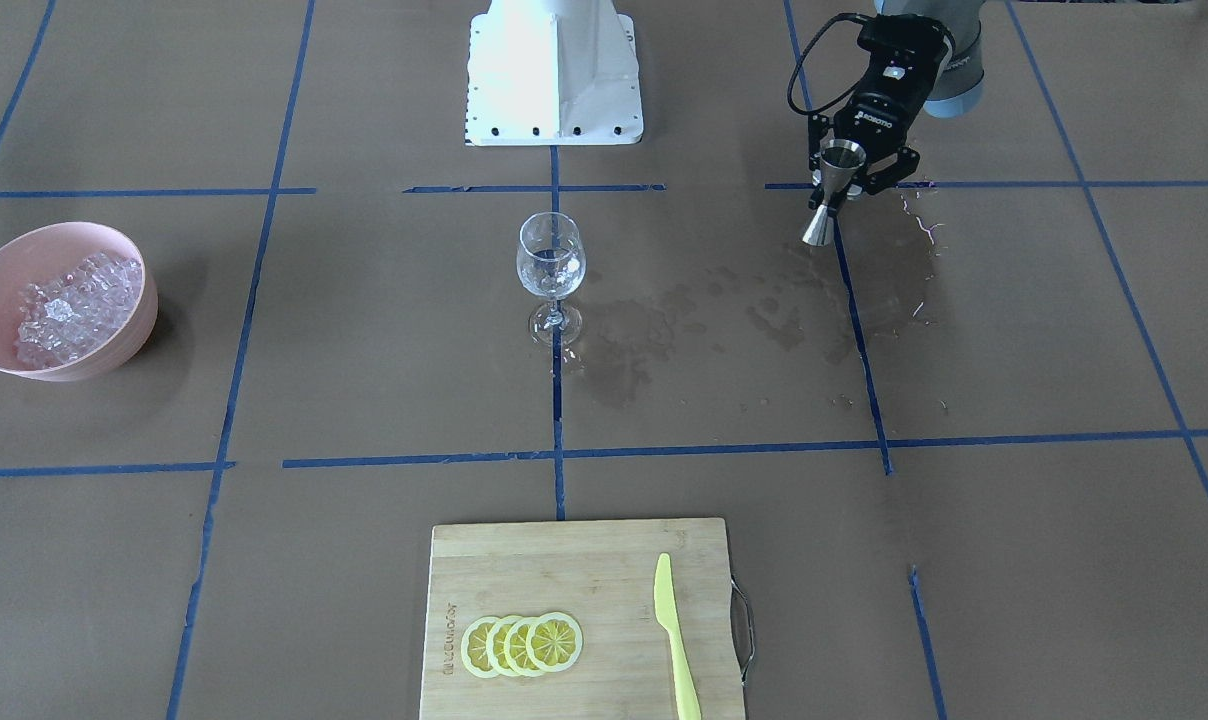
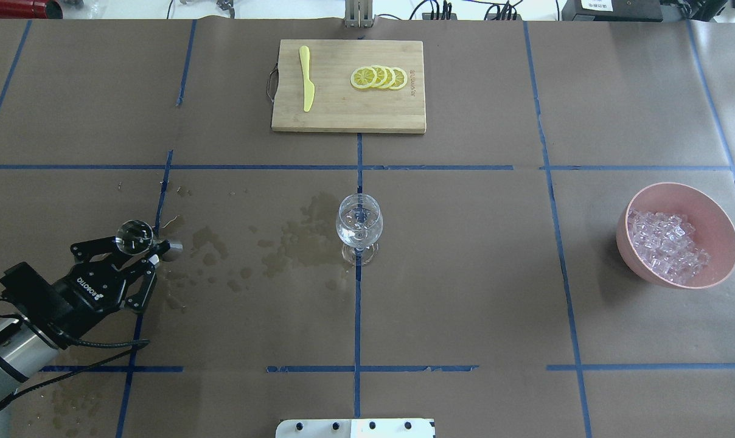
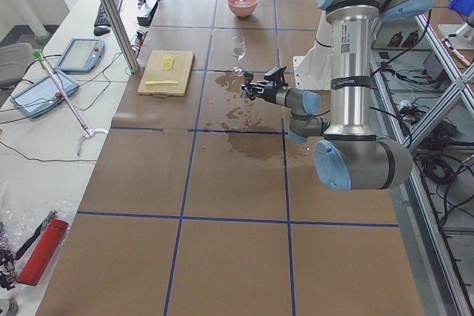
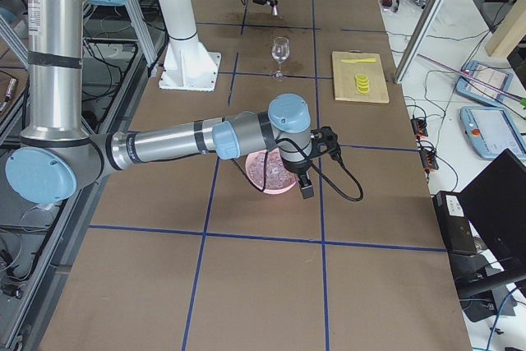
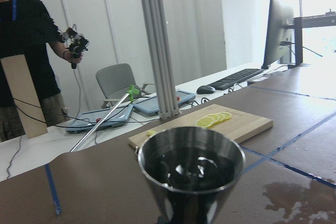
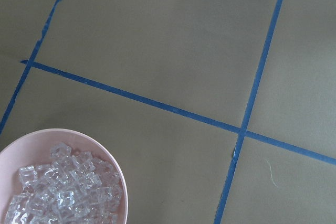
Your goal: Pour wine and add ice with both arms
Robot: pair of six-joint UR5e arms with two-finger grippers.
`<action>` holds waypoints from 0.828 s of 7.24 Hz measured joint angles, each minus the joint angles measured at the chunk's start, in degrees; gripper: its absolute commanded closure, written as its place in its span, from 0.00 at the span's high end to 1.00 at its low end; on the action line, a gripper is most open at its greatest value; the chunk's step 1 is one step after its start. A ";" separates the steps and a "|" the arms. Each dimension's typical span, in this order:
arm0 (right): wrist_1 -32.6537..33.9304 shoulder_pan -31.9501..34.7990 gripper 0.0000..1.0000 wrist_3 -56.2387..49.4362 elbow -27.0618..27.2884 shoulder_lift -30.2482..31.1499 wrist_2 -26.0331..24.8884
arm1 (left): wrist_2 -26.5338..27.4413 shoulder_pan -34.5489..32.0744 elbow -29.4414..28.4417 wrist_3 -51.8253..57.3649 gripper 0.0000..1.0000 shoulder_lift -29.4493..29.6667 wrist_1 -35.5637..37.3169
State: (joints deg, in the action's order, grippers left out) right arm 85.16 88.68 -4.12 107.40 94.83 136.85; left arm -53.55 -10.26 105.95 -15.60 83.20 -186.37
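Ice [image 2: 665,246]: a heap of clear cubes in a pink bowl [image 2: 711,213], at the right edge of the overhead view, mid-height; in the right wrist view, tucked into the lower left corner. Wine glass [image 2: 358,222]: upright on the centre strip of blue tape, mid-frame, well apart from the bowl.

Left gripper [image 2: 139,243]: low on the left side of the overhead view, fingers clamped around the narrow waist of a metal jigger [image 2: 135,236]. Jigger held clear of the table, open cup upward, dark liquid inside as seen from the left wrist camera. Left arm [image 3: 355,86] large in the foreground of the left side view.

Right arm [image 4: 205,139]: stretched across the middle of the right side view, wrist above the pink bowl. Right gripper [image 4: 302,180]: seen only in that side view, spread open.

Between glass and left gripper: dark wet stains [image 2: 294,243] on the brown paper. At top centre of the overhead view: a bamboo cutting board [image 2: 349,112] with four overlapping lemon slices [image 2: 379,77] and a yellow knife [image 2: 306,85], lying apart. At bottom centre: the white base [image 2: 355,427].
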 measured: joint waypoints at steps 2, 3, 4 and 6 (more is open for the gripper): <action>0.00 0.00 1.00 -0.01 0.00 0.03 0.00 | -21.38 -7.85 4.20 0.29 0.00 2.42 9.33; 0.00 0.00 1.00 -0.01 -0.02 0.08 0.00 | -32.28 -12.76 4.93 0.35 0.00 5.03 14.42; 0.00 0.00 1.00 0.01 -0.06 0.13 0.00 | -40.77 -17.20 5.18 0.38 0.00 7.77 19.59; 0.00 0.00 1.00 0.01 -0.11 0.17 0.00 | -49.07 -21.86 5.43 0.45 0.00 12.95 29.27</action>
State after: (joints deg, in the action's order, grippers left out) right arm 85.17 88.68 -4.11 107.29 95.00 136.85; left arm -102.62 -32.12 111.38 -15.15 96.15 -157.10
